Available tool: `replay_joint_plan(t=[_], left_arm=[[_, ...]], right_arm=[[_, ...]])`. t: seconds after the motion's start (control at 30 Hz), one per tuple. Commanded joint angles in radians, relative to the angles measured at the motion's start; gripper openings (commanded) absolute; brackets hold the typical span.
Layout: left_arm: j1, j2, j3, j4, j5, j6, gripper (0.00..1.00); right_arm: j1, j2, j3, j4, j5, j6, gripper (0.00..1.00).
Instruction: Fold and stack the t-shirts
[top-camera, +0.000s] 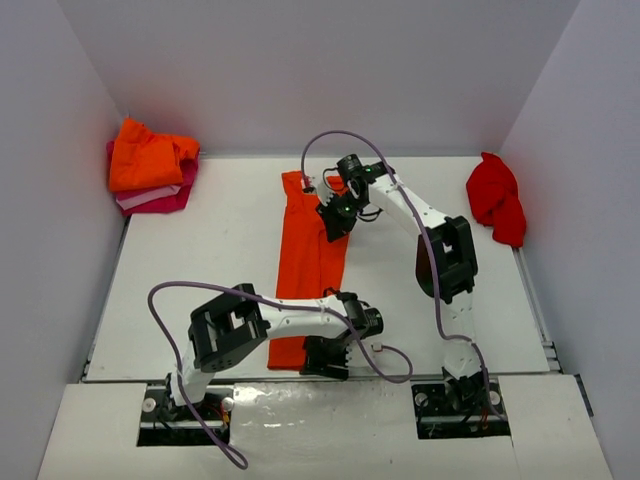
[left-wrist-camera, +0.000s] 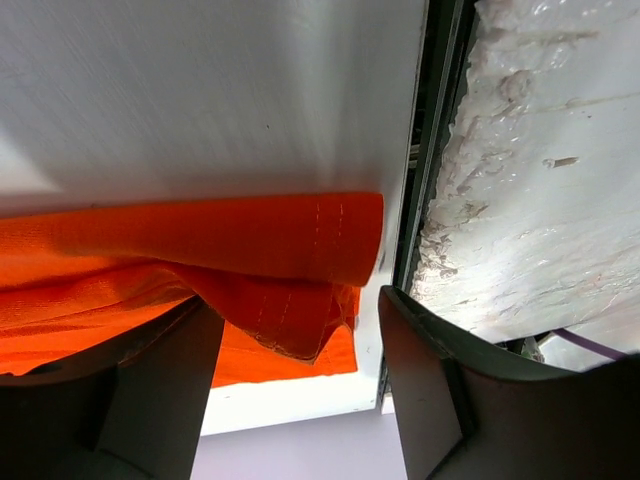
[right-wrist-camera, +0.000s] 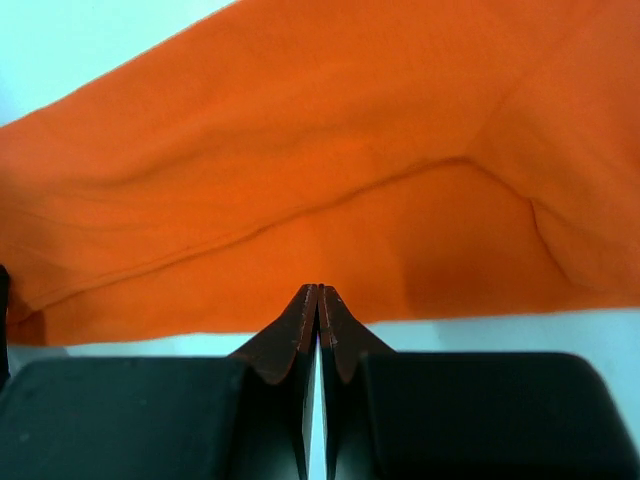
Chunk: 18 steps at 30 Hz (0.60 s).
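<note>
An orange t-shirt (top-camera: 308, 262), folded into a long narrow strip, lies down the middle of the white table (top-camera: 200, 270). My left gripper (top-camera: 326, 356) is at its near end. In the left wrist view (left-wrist-camera: 300, 375) the jaws stand partly open, with the shirt's rolled near edge (left-wrist-camera: 250, 240) and a loose hem corner hanging between the fingers (left-wrist-camera: 430, 385), ungripped. My right gripper (top-camera: 334, 216) is at the strip's far right edge. In the right wrist view (right-wrist-camera: 320, 290) its jaws are shut, tips over the flat cloth (right-wrist-camera: 330, 170), with no cloth seen between them.
A folded stack, orange over pink (top-camera: 150, 165), sits in the far left corner. A crumpled red shirt (top-camera: 497, 200) lies at the far right by the wall. The table's near edge and a dark rail (left-wrist-camera: 432, 130) are just beside my left gripper.
</note>
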Motion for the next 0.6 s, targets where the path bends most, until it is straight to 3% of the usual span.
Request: replay_joint_plan(t=[0.0, 0.27, 0.57], left_arm=[[0.015, 0.026, -0.058, 0.188, 0.118, 0.062, 0.60], [0.143, -0.007, -0.025, 0.146, 0.191, 0.101, 0.60], [0.239, -0.057, 0.008, 0.122, 0.169, 0.170, 0.65]], right_arm=[[0.052, 0.100, 0.094, -0.087, 0.029, -0.026, 0.00], [0.042, 0.323, 0.327, -0.086, 0.237, 0.049, 0.01], [0.007, 0.531, 0.568, -0.040, 0.508, 0.079, 0.00]])
